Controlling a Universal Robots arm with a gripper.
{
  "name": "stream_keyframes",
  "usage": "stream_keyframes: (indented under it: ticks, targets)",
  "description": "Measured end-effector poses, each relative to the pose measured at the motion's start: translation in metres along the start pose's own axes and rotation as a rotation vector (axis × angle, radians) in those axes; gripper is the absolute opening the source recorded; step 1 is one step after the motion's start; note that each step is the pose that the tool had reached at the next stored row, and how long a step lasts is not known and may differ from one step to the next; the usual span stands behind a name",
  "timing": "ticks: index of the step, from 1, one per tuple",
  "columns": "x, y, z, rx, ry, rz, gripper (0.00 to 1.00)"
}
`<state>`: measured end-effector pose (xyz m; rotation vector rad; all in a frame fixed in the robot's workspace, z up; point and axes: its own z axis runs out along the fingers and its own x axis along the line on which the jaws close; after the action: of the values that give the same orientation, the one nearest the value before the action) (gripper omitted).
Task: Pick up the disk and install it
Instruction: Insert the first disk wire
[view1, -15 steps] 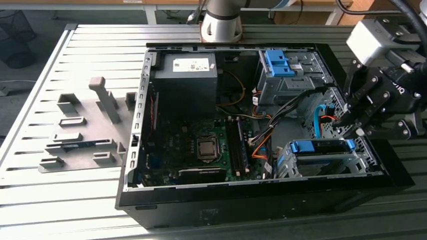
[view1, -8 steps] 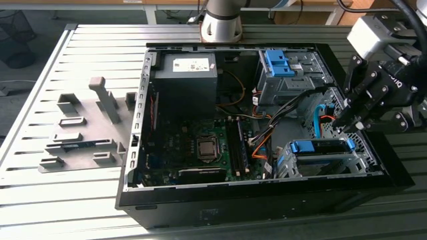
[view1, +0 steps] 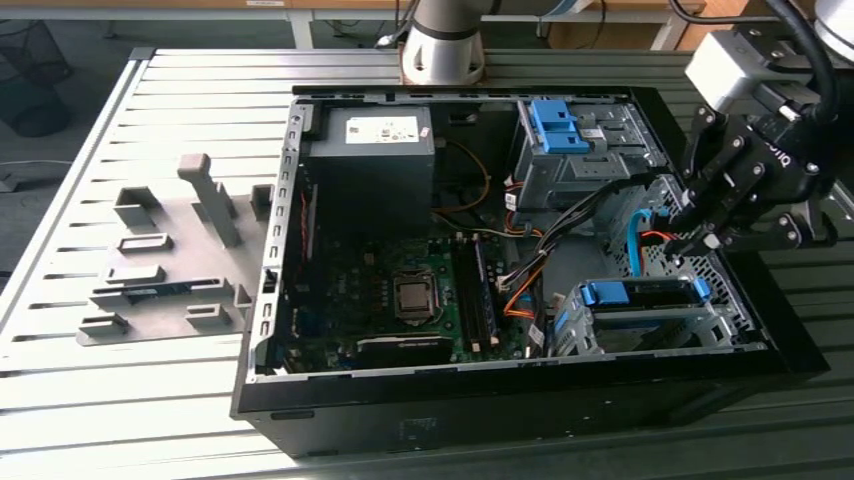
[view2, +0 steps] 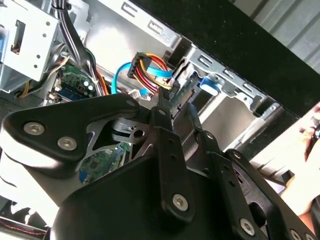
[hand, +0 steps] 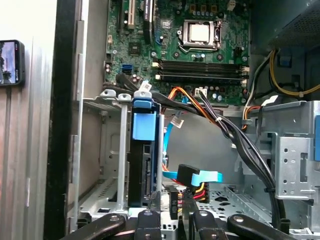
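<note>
Noted a slatted metal desk (view1: 134, 400) under everything. Found a grey fixture plate (view1: 167, 270) with raised blocks lying on it, well apart from the computer case (view1: 534, 395), off the case's side toward the exterior view's left. Saw the case itself lying flat with its side panel off and its inside open to view. Made out a large grey power-supply box (view1: 371, 160) in the case's far corner on the exterior view's left. Saw a green motherboard (view1: 387, 290) on the case floor just in front of that box. Spotted a bare blue bracket (view1: 558, 125) on the metal bay at the case's far wall, to the exterior view's right of the power-supply box. Traced a bundle of black and orange cables (view1: 527, 260) across the middle of the case, from the motherboard toward the far right corner. Found the disk (view1: 641, 293) (hand: 143, 165) sitting in the metal drive cage (view1: 627, 335) in the near right corner of the case, its blue carrier rail showing at the cage's open top. Saw the end effector (view1: 701, 240) (view2: 165, 100) (hand: 171, 200) reaching down inside the case just behind the cage, drawn narrow around a black cable connector (view2: 169, 85) trailing orange, yellow and red wires, near the disk's end. Could not tell whether connector and disk touched.
</note>
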<state>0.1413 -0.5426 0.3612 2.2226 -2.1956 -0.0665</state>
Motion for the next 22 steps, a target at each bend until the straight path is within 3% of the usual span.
stream_keyframes:
  ticks: [7, 11, 13, 15, 16, 22]
  targets:
    - [-0.0064, -0.0028, 0.0062, 0.0000, 0.0000, 0.000, 0.31]
    - [-0.0066, -0.0031, 0.0094, 0.0005, -0.0001, 0.000, 0.31]
    - [-0.0067, -0.0031, 0.0101, 0.0009, 0.0001, 0.000, 0.24]
    - [-0.0066, -0.0031, 0.0102, 0.0010, 0.0003, 0.000, 0.24]
    - [-0.0066, -0.0031, 0.0103, 0.0010, 0.0005, 0.000, 0.17]
    - [-0.0065, -0.0031, 0.0104, 0.0009, 0.0143, 0.001, 0.17]
